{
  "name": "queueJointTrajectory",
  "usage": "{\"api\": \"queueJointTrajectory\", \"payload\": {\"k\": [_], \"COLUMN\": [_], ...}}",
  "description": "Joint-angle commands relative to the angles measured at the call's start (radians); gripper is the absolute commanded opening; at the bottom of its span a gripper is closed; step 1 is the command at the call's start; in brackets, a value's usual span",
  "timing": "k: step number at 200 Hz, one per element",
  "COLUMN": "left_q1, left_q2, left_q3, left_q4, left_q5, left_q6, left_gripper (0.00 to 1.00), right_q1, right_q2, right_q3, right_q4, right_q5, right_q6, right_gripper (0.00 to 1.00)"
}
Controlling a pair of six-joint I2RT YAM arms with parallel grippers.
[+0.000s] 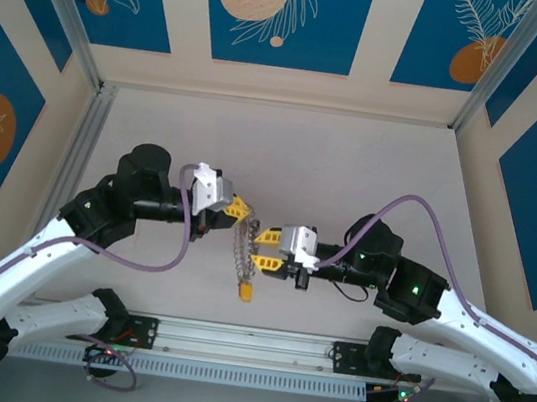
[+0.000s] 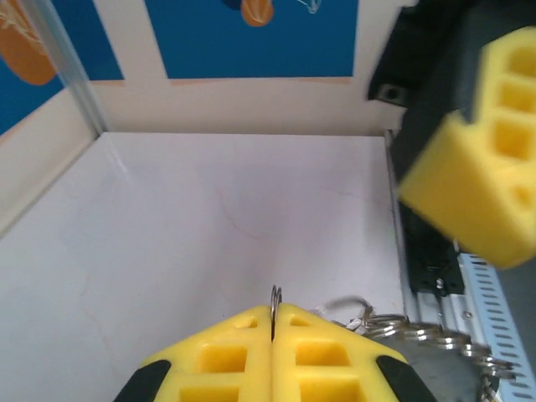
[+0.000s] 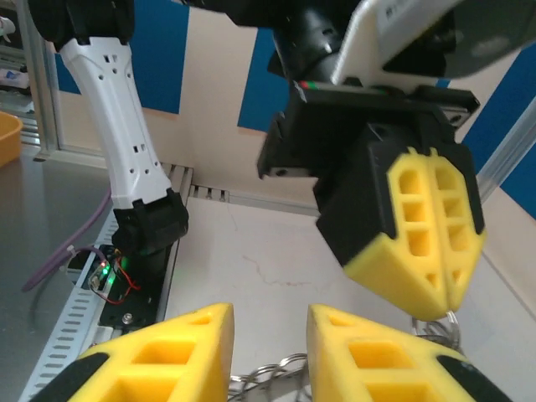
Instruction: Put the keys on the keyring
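Observation:
The keyring (image 1: pixel 241 250) hangs edge-on above the table between my two grippers, a fringe of small metal loops along it and a yellow tag (image 1: pixel 247 292) at its bottom. My left gripper (image 1: pixel 243 211) holds its top: in the left wrist view the yellow fingers (image 2: pixel 274 311) are shut on a thin double wire loop (image 2: pixel 275 295), with more silvery loops (image 2: pixel 402 325) and the grey ring body (image 2: pixel 456 377) to the right. My right gripper (image 1: pixel 262 247) is open beside the bunch. Silvery loops (image 3: pixel 276 378) lie low between its fingers (image 3: pixel 201 352).
The pale tabletop (image 1: pixel 353 173) stretches behind the grippers, walled by blue-patterned panels. An aluminium rail (image 1: pixel 257 346) with both arm bases runs along the near edge. The left gripper's shut yellow fingers (image 3: pixel 427 243) are close beside my right gripper.

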Motion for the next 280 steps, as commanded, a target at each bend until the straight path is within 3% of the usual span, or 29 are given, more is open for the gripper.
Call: {"api": "queueJointTrajectory", "payload": {"k": [1,67,172,280], "left_q1": [0.017,0.041,0.098,0.109], "left_q2": [-0.035,-0.085,-0.117,-0.090], "left_q3": [-0.024,-0.103,-0.234,-0.264], "left_q4": [0.130,0.280,0.694,0.859], "left_q5": [0.017,0.100,0.290,0.358], "left_q6": [-0.040,-0.134,-0.422,-0.558], "left_gripper": [0.00,0.00,0.00,0.00], "right_q1": [-0.012,-0.098,-0.158,-0.183], "right_q2": [-0.014,-0.035,-0.001,0.029], "right_q3": [-0.011,-0.038,-0.052,-0.050], "right_q4": [0.004,0.048,0.123,0.208], "right_q5": [-0.019,-0.022,-0.172,-0.207], "right_q6": [0.054,0.140,0.199,0.213], "right_gripper": [0.29,0.27,0.26,0.20]}}
